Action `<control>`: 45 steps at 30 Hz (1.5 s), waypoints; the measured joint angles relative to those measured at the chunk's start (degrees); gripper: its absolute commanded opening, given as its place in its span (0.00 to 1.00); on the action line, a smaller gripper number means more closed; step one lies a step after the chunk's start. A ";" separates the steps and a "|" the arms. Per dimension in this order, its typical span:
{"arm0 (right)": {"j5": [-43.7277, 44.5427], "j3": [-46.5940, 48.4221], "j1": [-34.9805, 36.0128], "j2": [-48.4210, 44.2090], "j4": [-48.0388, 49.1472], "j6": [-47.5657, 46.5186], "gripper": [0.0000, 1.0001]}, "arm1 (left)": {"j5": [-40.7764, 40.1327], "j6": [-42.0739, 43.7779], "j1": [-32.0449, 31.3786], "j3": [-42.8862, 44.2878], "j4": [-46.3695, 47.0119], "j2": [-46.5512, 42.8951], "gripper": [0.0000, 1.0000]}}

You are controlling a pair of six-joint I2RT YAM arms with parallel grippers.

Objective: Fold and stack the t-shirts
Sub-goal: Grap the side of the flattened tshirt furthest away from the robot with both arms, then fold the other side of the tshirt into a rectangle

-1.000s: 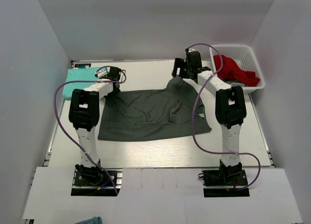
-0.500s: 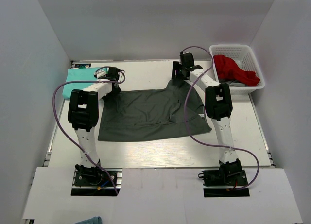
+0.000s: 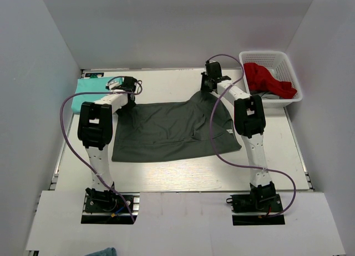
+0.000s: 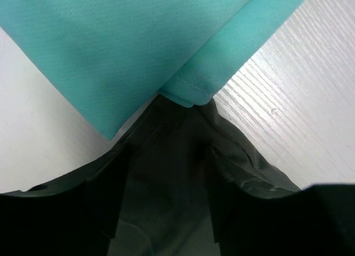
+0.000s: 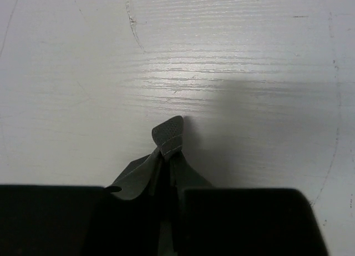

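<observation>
A dark charcoal grey cotton t-shirt [image 3: 166,131] is spread across the middle of the white wood-grain table [image 3: 183,175]. Most of it lies flat, while its far right part is drawn up into a peak.

That peak is held by the right gripper [image 3: 209,83]. In the right wrist view the fingers are seen almost together, with a thin fold of grey cloth pinched between them. A small tab of the cloth pokes out past the fingertips, above bare table.

The left gripper [image 3: 126,95] is placed at the far left corner of the same shirt. In the left wrist view its fingers [image 4: 111,195] stand somewhat apart, and the gap between them is filled with bunched grey fabric. Whether that fabric is actually clamped cannot be told.

A mint-turquoise green cotton t-shirt [image 3: 89,92] is found folded at the far left of the table, just beyond the left gripper. In the left wrist view its stitched hem is shown meeting the tip of the grey bunch.

A white plastic lattice basket [image 3: 264,53] is set at the far right corner of the table, to the right of the right gripper. A crumpled red cloth [image 3: 266,78] is held in it.
</observation>
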 measured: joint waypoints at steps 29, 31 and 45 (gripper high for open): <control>0.79 -30.01 0.07 -28.41 15.63 -2.82 0.00 | 1.07 -1.03 -1.62 -5.14 -2.03 -6.32 0.00; 0.70 -32.87 0.07 -30.23 16.87 -2.89 0.00 | 1.05 -1.01 -2.12 -6.23 -2.14 -8.57 0.00; 0.72 -53.11 0.07 -44.19 20.41 -2.36 0.00 | -2.71 -2.45 -6.34 -14.71 -1.44 -19.10 0.00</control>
